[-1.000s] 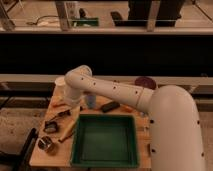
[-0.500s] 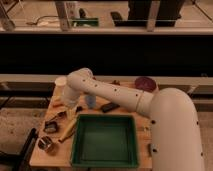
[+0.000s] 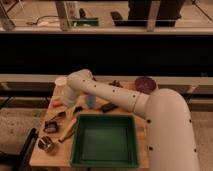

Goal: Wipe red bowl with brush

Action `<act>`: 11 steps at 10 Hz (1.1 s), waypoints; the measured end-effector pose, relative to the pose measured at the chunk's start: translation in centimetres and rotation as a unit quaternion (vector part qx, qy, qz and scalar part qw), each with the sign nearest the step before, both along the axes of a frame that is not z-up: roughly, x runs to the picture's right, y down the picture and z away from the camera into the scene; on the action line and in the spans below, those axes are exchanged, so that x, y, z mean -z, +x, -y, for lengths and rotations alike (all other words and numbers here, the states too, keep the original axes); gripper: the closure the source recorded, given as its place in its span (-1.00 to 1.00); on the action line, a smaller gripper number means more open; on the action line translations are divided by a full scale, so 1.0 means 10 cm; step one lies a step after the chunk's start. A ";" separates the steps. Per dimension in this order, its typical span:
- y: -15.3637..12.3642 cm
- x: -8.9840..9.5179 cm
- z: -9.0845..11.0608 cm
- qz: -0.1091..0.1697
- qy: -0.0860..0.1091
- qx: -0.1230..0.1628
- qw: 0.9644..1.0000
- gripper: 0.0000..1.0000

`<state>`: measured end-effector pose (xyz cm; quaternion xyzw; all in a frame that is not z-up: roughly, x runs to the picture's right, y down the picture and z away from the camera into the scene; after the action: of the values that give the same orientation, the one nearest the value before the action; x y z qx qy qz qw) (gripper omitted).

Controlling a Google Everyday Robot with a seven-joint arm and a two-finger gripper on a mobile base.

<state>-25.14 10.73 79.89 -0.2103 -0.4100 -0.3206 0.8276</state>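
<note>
My gripper [image 3: 71, 109] hangs from the white arm [image 3: 107, 94] over the left part of the wooden table [image 3: 37, 157], low above the tools. The brush [image 3: 51, 125] lies just left of and in front of it, with its dark squarish head at the lower left and its slim black handle running up toward the gripper. I cannot tell whether the gripper touches the handle. The red bowl does not show; the arm covers the table's middle back.
A green tray [image 3: 75, 145] fills the table's front middle. A white cup [image 3: 60, 82] stands back left and a dark purple bowl [image 3: 145, 84] back right. An orange stick [image 3: 56, 104], a tan wooden-handled tool [image 3: 67, 131], a round metal piece [image 3: 46, 144], a bluish glass [image 3: 90, 101] and a black object [image 3: 107, 106] lie around.
The arm's elbow has shifted slightly to the right and the gripper has sunk a little toward the tools on the left. The objects on the table have not visibly moved.
</note>
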 end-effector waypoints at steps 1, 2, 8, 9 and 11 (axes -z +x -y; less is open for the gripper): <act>-0.02 -0.04 0.02 0.004 0.003 0.000 1.000 -0.60; -0.03 -0.08 0.05 0.007 0.006 -0.001 1.000 -0.60; -0.07 -0.42 0.02 0.007 0.014 -0.006 1.000 -0.60; -0.08 -0.45 -0.01 0.002 0.014 -0.003 1.000 -0.60; -0.13 -0.51 -0.08 -0.010 0.015 0.011 1.000 -0.60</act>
<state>-26.47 11.58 84.98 -0.2059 -0.3948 -0.3341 0.8307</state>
